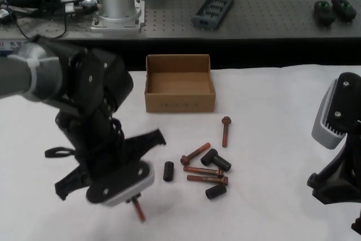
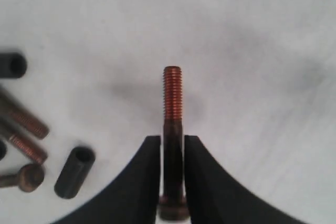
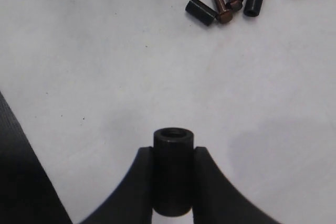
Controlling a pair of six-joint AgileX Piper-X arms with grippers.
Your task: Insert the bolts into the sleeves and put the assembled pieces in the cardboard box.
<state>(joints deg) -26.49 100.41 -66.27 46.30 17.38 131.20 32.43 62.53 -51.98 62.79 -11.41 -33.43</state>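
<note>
**Left gripper [image 2: 172, 141] opening around a bolt, right gripper [image 3: 173, 153] clamped on a sleeve; the two parts well apart**

The left gripper [image 1: 133, 195] hangs over the near left of the white cloth-covered bench [image 1: 271, 100]. Its two black fingers are opening around the plain shank of a rust-brown threaded metal bolt [image 2: 172, 98]. The bolt's head sits back toward the wrist and its threaded end juts free past the fingertips. In the high view the bolt [image 1: 139, 211] slants down toward the cloth, tip toward the near edge and slightly right.

The right gripper is closed across the body of a short black cylindrical sleeve [image 3: 173, 182]. The sleeve's long axis runs along the fingers, and its open bore faces away from the wrist. The right arm [image 1: 337, 118] stands at the near right edge, so the sleeve lies to the right of the bolt.

The pile of loose bolts [image 1: 204, 170] and loose sleeves [image 1: 168, 171] lies between the arms and a little farther off. The open brown cardboard box [image 1: 180, 104] stands beyond the pile, toward the far side, with no assembled piece visible in it.

Judgement: the coming move turns on coaxial alignment. The threaded tip must face the bore, so at least one wrist must turn until both long axes share one line. Neither arm appears clearly nearer a meeting point.
</note>
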